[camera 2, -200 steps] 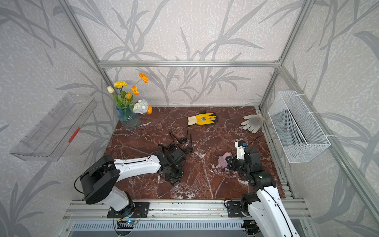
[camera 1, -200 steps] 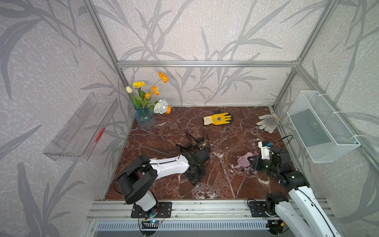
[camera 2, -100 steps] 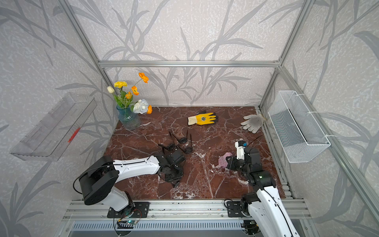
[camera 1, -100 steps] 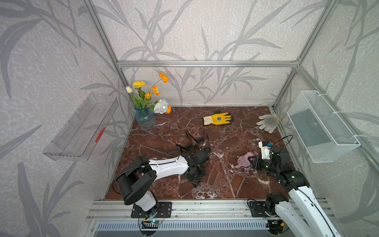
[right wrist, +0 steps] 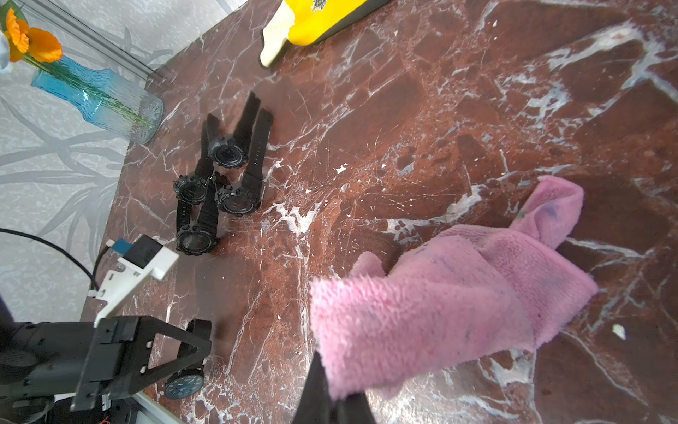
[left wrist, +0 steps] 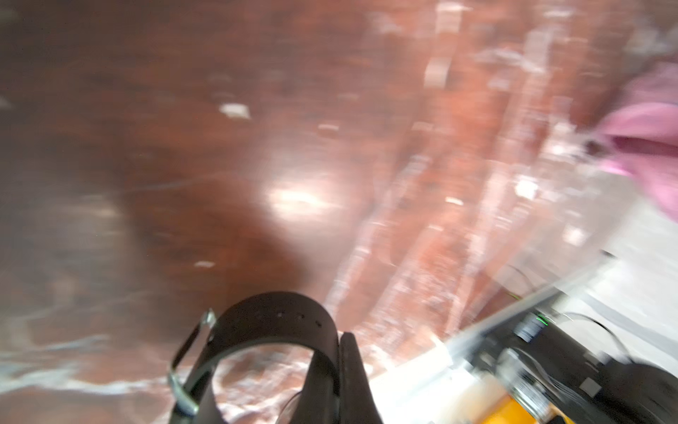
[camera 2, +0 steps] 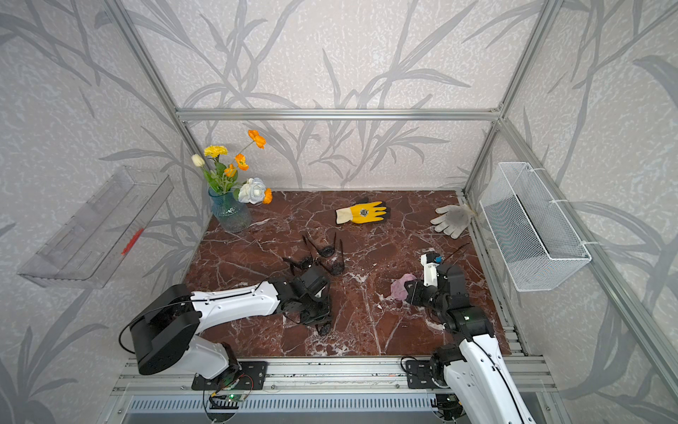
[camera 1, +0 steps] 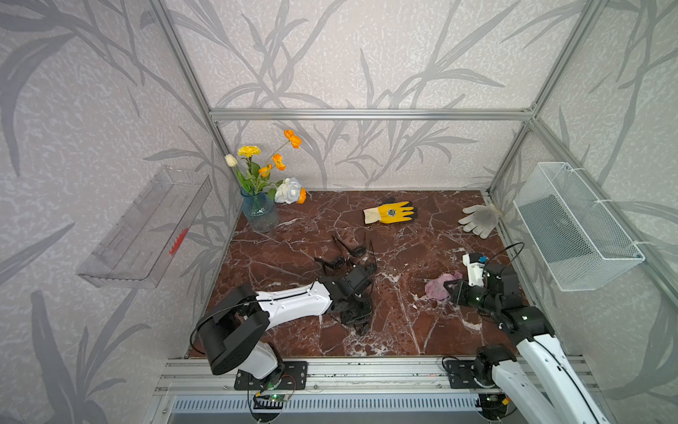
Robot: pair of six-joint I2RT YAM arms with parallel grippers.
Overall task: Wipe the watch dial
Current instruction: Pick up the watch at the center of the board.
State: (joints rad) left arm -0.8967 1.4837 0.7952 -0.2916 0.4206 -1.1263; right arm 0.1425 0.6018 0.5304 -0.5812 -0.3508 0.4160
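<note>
The left gripper [right wrist: 201, 336] is clamped on the strap [left wrist: 279, 326] of a black watch [camera 1: 361, 325]. It holds the watch low over the front middle of the tabletop [camera 1: 403, 330], with the dial [right wrist: 183, 388] hanging below the fingers, close to the front edge. Four other watches [right wrist: 220, 176] lie in a cluster farther back and are not part of this step.

A stretch of bare marble separates the two arms. On the right, the right gripper [right wrist: 332, 400] is pinched on one edge of a pink cloth [right wrist: 440, 293], and the rest of the cloth trails loose onto the tabletop.

The step in hand looks like bringing dial and cloth together. A grip on the strap alone probably leaves the dial free to swing, so the wipe should be light. It would go better with the dial turned to face the right arm, or with its back braced against the tabletop. The right arm should gather the cloth so a thick fold leads, not a limp corner. It should then stroke across the glass and keep its fingers off the dial.
</note>
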